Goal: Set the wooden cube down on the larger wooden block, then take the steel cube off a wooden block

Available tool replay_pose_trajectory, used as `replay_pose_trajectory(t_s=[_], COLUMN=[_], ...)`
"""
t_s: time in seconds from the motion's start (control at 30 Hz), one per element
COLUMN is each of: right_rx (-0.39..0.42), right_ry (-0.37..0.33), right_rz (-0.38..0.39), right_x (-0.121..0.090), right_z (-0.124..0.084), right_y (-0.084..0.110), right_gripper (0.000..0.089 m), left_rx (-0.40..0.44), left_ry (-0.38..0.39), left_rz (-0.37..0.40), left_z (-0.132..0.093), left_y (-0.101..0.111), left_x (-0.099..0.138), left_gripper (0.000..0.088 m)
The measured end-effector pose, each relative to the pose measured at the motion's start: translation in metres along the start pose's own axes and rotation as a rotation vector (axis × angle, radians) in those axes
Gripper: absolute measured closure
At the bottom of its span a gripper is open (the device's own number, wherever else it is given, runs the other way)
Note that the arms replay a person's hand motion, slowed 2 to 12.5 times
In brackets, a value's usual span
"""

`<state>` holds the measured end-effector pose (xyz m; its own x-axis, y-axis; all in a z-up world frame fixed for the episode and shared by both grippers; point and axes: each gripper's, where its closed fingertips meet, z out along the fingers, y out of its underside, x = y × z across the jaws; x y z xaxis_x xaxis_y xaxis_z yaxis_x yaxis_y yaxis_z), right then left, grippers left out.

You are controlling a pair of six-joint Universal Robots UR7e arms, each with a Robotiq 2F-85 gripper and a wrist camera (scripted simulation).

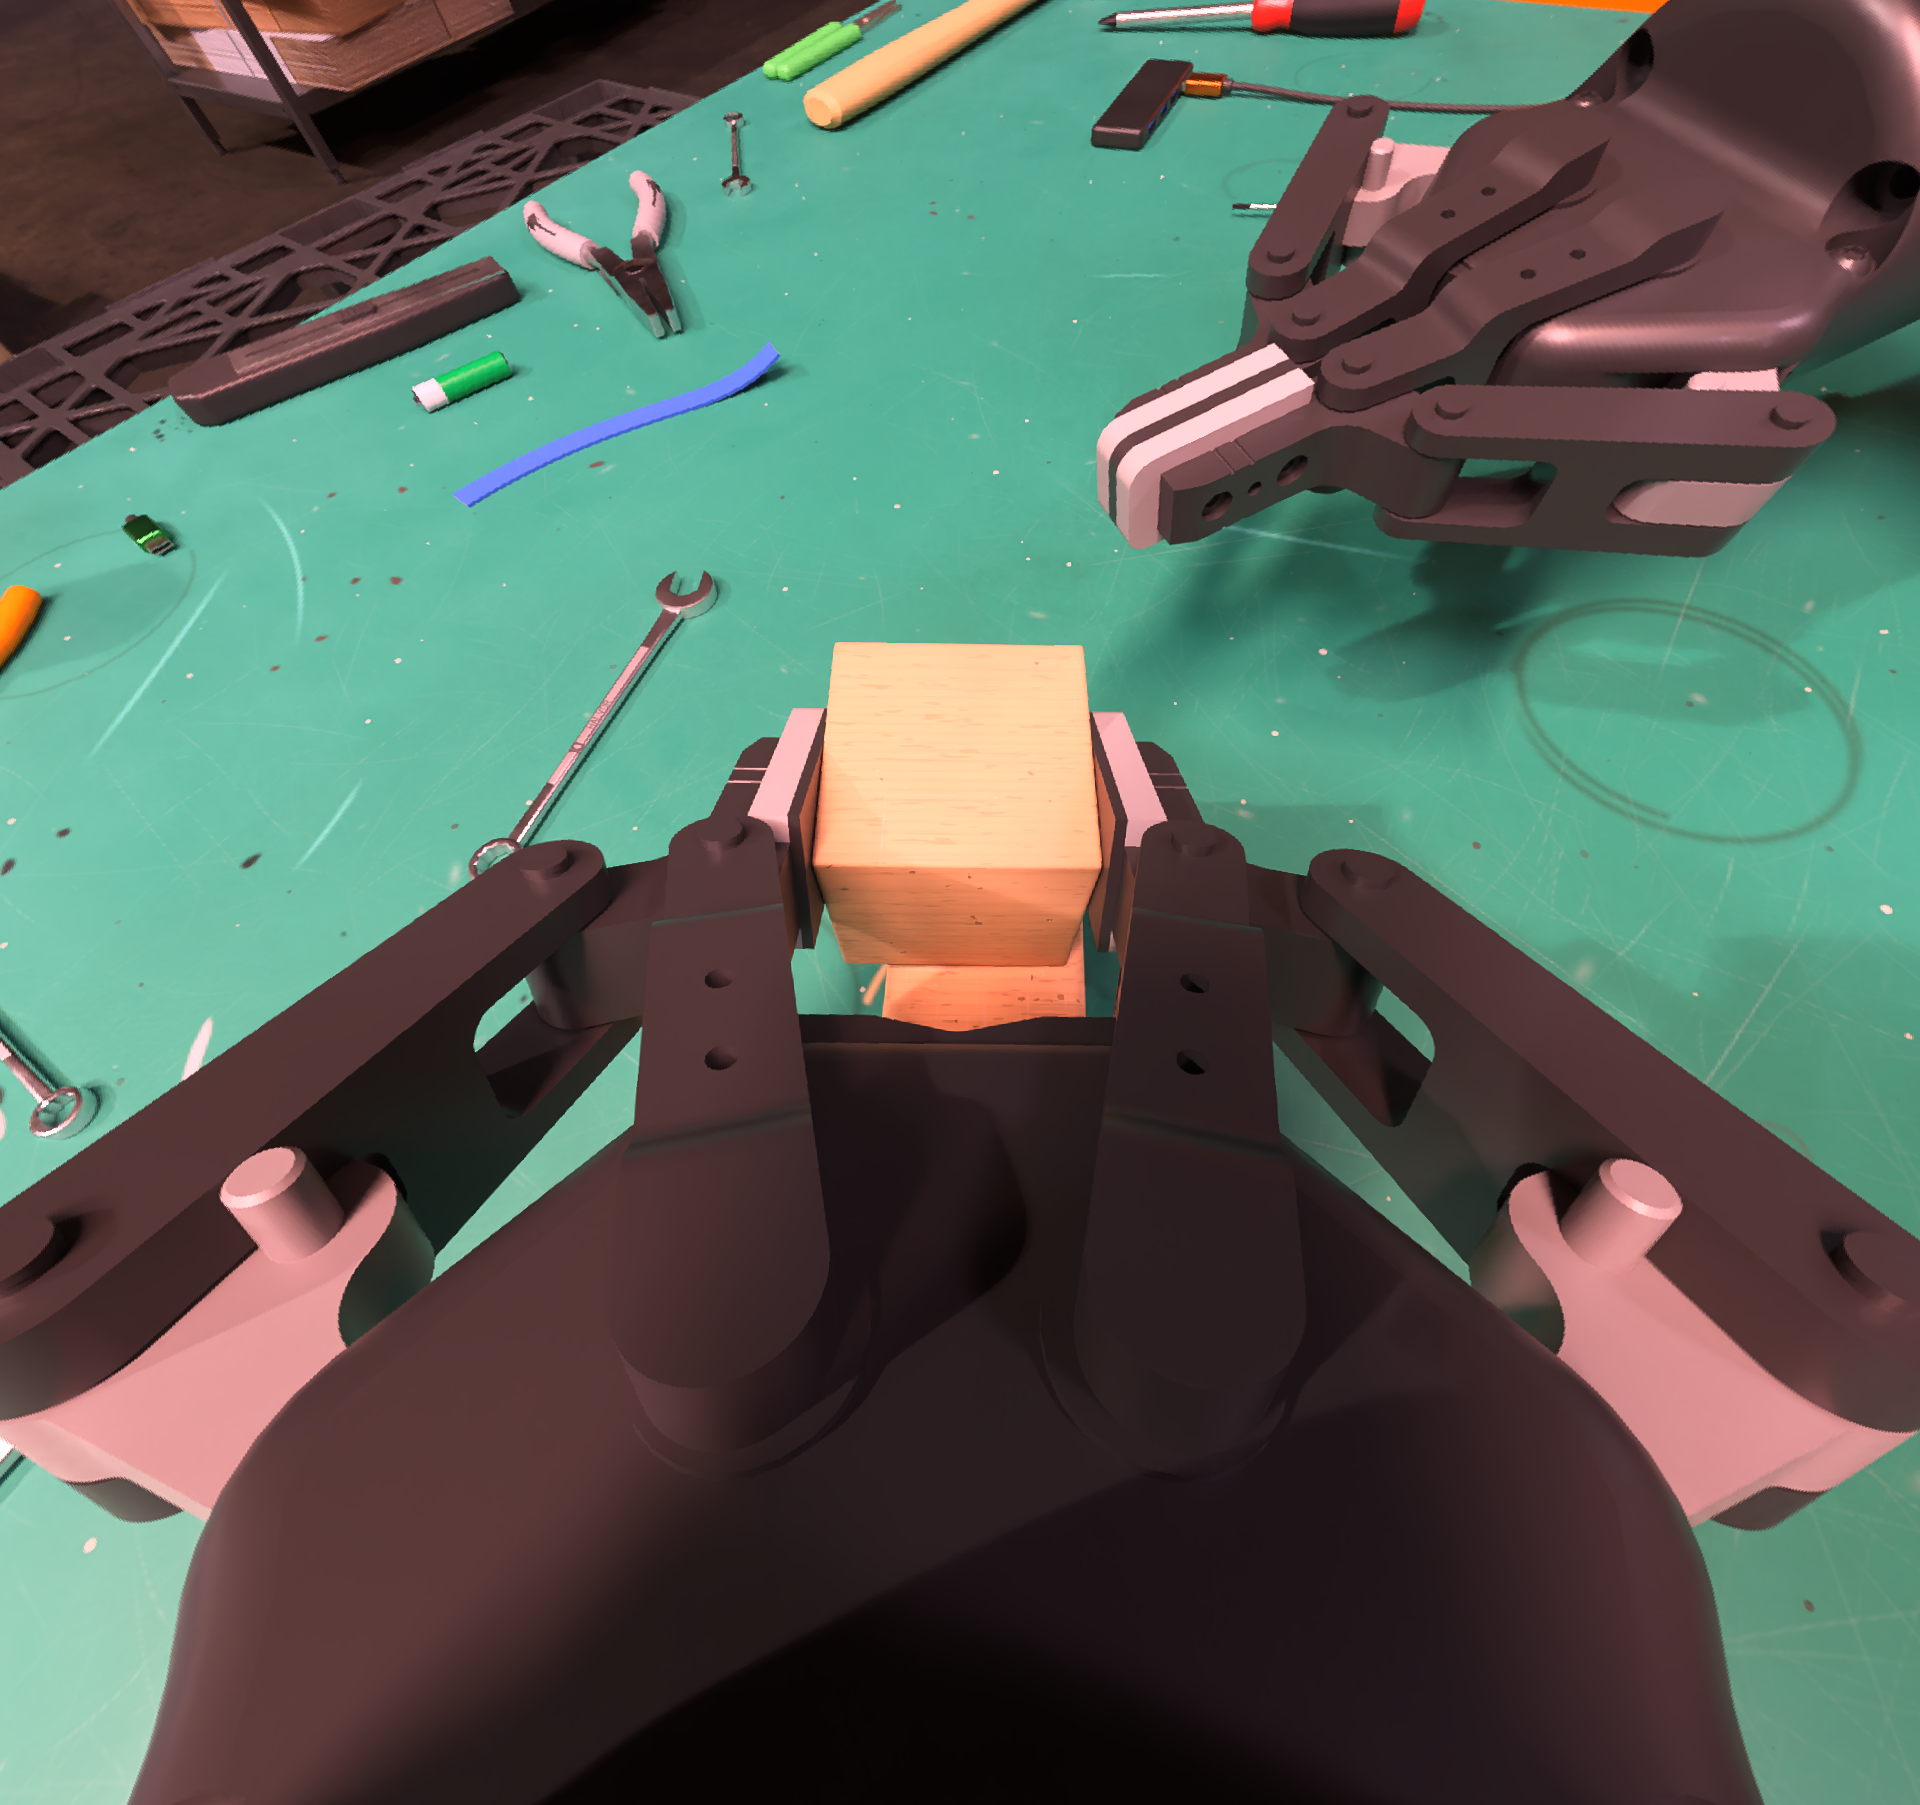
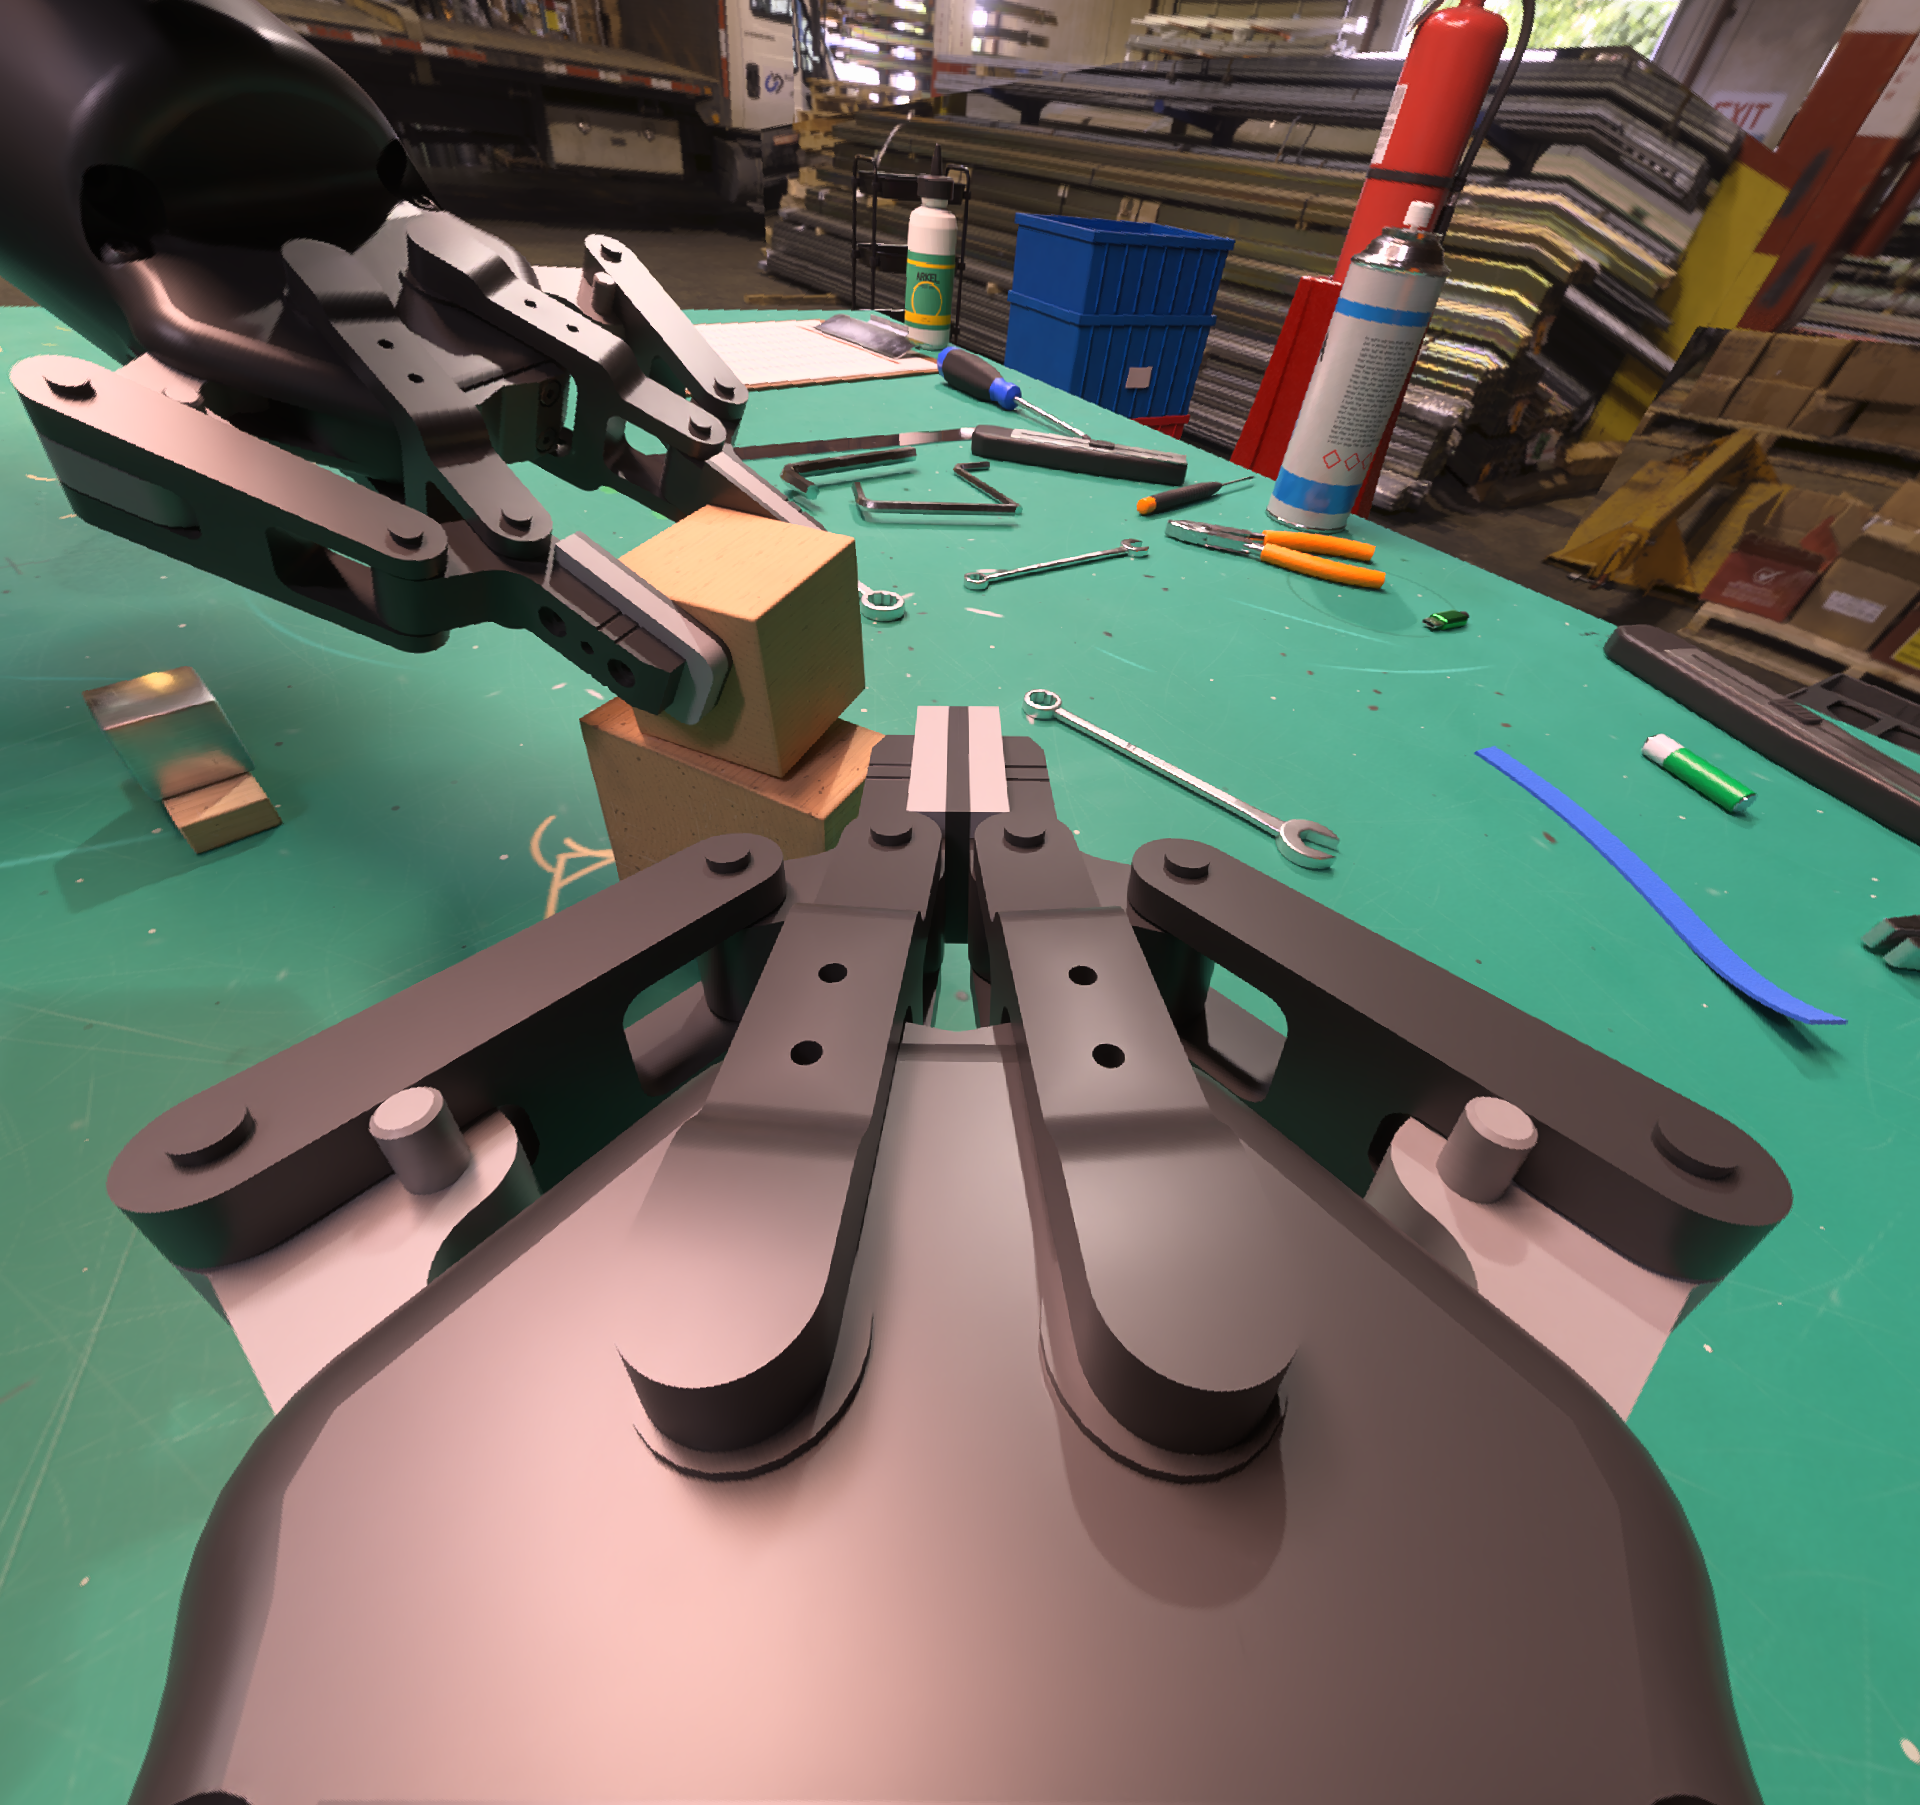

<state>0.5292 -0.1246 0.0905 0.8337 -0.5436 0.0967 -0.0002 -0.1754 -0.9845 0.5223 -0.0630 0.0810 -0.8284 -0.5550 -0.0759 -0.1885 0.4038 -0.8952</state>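
Note:
My left gripper (image 1: 954, 779) is shut on the wooden cube (image 1: 956, 789). It holds the cube tilted, with its lower edge on top of the larger wooden block (image 1: 982, 997). In the right wrist view the same gripper (image 2: 727, 602) grips the wooden cube (image 2: 769, 633) over the larger block (image 2: 717, 799). The steel cube (image 2: 166, 727) sits on a small wooden block (image 2: 223, 810) at the left. My right gripper (image 2: 958, 758) is shut and empty, just right of the larger block; it also shows in the left wrist view (image 1: 1164, 467).
On the green mat (image 1: 935, 405) lie a wrench (image 1: 592, 716), a blue strip (image 1: 613, 425), pliers (image 1: 623, 249), a hammer (image 1: 935, 41) and a screwdriver (image 1: 1299, 5). A spray can (image 2: 1351, 373), hex keys (image 2: 904, 488) and orange pliers (image 2: 1299, 550) stand farther back.

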Motion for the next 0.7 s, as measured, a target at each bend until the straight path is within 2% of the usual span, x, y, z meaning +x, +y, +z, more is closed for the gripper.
replay_pose_trajectory(t_s=[0.27, 0.7], right_rx=[-0.001, -0.002], right_ry=[-0.003, -0.006], right_rz=[0.005, 0.004], right_x=[0.0002, -0.0002], right_z=[0.0002, 0.0002], right_y=[0.0, 0.0002], right_gripper=[0.0893, 0.0893], left_rx=[0.002, -0.006], left_ry=[0.008, 0.022], left_rz=[-0.001, 0.046], left_z=[0.0003, 0.0026], left_y=[-0.0001, -0.0018], left_x=[0.0004, 0.0038], left_gripper=[0.0481, 0.0481])
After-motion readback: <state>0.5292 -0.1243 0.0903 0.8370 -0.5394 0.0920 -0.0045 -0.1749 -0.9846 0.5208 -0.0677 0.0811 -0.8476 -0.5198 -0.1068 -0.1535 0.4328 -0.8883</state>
